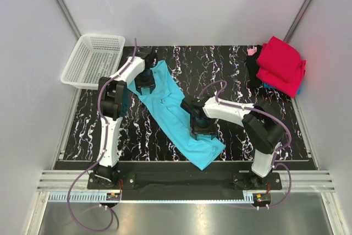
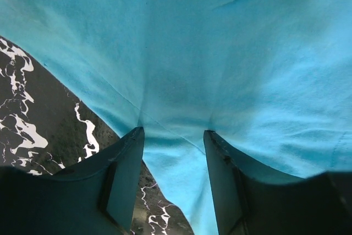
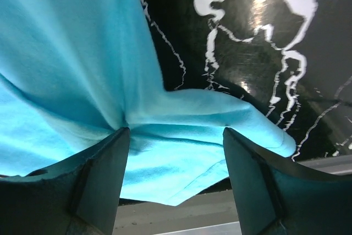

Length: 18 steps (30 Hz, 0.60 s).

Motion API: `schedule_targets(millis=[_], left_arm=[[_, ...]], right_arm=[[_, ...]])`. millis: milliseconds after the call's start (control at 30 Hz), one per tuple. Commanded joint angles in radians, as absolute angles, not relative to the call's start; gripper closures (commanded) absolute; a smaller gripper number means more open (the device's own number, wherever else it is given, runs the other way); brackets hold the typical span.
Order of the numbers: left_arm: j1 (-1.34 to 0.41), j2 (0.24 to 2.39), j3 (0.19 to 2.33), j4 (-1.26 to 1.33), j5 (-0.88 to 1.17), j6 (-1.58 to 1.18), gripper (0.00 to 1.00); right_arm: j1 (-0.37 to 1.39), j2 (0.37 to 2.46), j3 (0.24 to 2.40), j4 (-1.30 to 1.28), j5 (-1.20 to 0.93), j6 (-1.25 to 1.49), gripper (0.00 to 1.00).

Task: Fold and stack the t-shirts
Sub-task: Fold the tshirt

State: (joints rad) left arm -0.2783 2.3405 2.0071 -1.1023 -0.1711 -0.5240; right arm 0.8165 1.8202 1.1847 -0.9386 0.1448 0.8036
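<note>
A turquoise t-shirt (image 1: 176,111) lies in a long diagonal band across the black marbled table (image 1: 231,64). My left gripper (image 1: 144,83) stands over its far left end. In the left wrist view the jaws (image 2: 173,131) are open, both tips pressing down on the turquoise cloth (image 2: 220,53), which puckers between them. My right gripper (image 1: 202,130) is over the shirt's near right end. It (image 3: 176,130) is open too, wider, its tips resting on the cloth (image 3: 66,53) close to the hem corner. A crimson t-shirt (image 1: 280,64) tops a pile at the back right.
A white mesh basket (image 1: 92,59) sits at the back left corner. Black (image 1: 253,72), pink (image 1: 252,51) and blue (image 1: 268,85) cloth shows beneath the crimson shirt. The shirt's near corner reaches just beyond the table's near edge (image 3: 231,213). Grey walls close in three sides.
</note>
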Motion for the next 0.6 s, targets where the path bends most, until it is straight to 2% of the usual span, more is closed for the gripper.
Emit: schedule_targets(millis=[0, 233, 367, 500, 567], left_arm=[[-0.276, 2.286, 2.072, -1.071, -0.158, -0.512, 0.47], [-0.276, 2.119, 2.025, -1.032, -0.140, -0.515, 0.47], [-0.276, 1.985, 1.936, -1.028, -0.121, -0.537, 0.47], [-0.275, 1.831, 1.775, -0.999, -0.033, -0.601, 0.47], [-0.279, 1.755, 1.596, -0.911, 0.049, -0.629, 0.47]], right_arm=[[0.819, 1.807, 1.259, -1.003, 0.245, 0.871, 0.24], [0.819, 1.738, 1.368, -1.155, 0.379, 0.868, 0.19], [0.792, 1.706, 1.423, -1.158, 0.425, 0.813, 0.12], [0.654, 1.695, 1.457, -1.039, 0.347, 0.674, 0.13], [0.580, 1.695, 1.454, -0.942, 0.190, 0.606, 0.14]])
